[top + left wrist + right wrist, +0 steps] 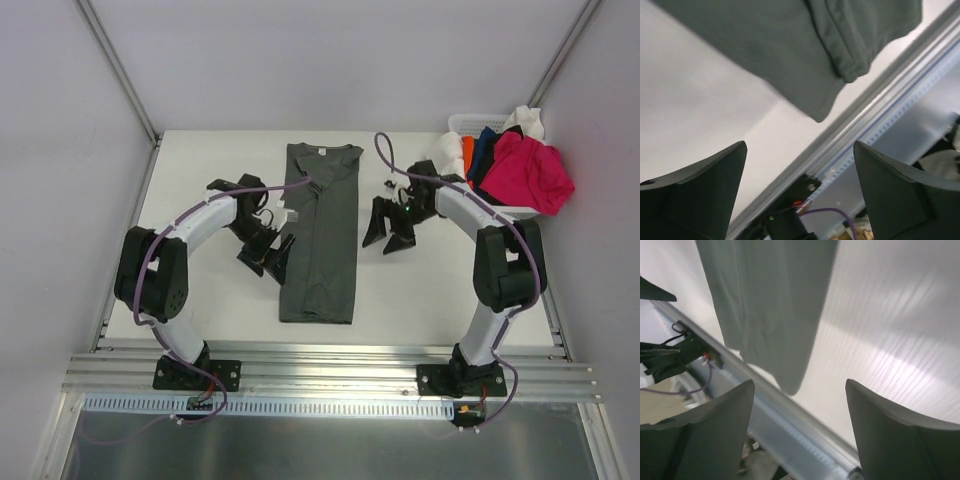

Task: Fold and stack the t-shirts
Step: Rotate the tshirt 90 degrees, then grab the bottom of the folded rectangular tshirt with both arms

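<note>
A dark charcoal grey t-shirt [320, 230] lies on the white table, folded lengthwise into a long narrow strip with its collar at the far end. Its near hem shows in the left wrist view [805, 45] and in the right wrist view [770, 305]. My left gripper [266, 252] is open and empty, just left of the strip's middle. My right gripper [388, 228] is open and empty, just right of the strip. Magenta-pink [525, 170], navy [487, 150], orange [467, 155] and white [527, 120] t-shirts are heaped in the basket at the far right.
A white plastic basket [462, 124] stands at the table's far right corner. An aluminium rail [330, 365] runs along the table's near edge, by both arm bases. Grey walls with metal posts enclose the table on the left, back and right.
</note>
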### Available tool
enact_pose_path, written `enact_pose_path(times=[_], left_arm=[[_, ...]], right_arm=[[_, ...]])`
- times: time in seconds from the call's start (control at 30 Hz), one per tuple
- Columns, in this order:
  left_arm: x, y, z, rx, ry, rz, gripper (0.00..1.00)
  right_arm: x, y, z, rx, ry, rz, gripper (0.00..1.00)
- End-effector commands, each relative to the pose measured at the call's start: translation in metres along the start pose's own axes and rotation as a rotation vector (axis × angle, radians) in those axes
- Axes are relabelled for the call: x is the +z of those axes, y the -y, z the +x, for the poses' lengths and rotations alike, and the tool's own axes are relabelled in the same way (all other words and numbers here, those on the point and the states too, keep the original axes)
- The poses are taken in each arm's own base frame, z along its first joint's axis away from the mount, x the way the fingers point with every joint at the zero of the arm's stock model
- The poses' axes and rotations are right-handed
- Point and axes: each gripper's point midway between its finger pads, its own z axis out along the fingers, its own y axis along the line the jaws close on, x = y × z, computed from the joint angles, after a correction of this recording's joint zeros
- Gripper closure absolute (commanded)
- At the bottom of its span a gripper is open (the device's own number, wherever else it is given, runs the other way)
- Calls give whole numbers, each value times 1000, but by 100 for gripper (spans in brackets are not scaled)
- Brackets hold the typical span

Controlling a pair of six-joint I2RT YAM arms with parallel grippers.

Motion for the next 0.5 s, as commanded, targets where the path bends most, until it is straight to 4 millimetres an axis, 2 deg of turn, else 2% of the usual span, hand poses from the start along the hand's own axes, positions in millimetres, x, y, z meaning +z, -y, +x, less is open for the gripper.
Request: enact_pose_path(times=[0.0,0.03,0.07,0.13,0.2,0.3,0.4,0.47], left_arm=[[18,26,21,-117,-82,199,14],[22,31,24,-151,-96,251,17],[27,35,32,-199,-122,279,18],[31,38,38,-219,-129,308,20],[36,32,45,-232,-138,282,20],[41,32,55,-262,-161,286,20],[45,29,57,-283,-163,276,22],[49,27,59,-303,-167,273,24]], right_arm=[[8,-16,51,212,-110,-101,23],[12,-15,69,245,-147,-104,26],[15,-18,79,271,-177,-115,31],[21,-27,102,298,-248,-151,34],[28,-34,123,322,-313,-176,37],[39,-41,140,230,-371,-174,40],[55,-49,157,206,-446,-173,41],[65,-52,158,187,-439,-170,41]])
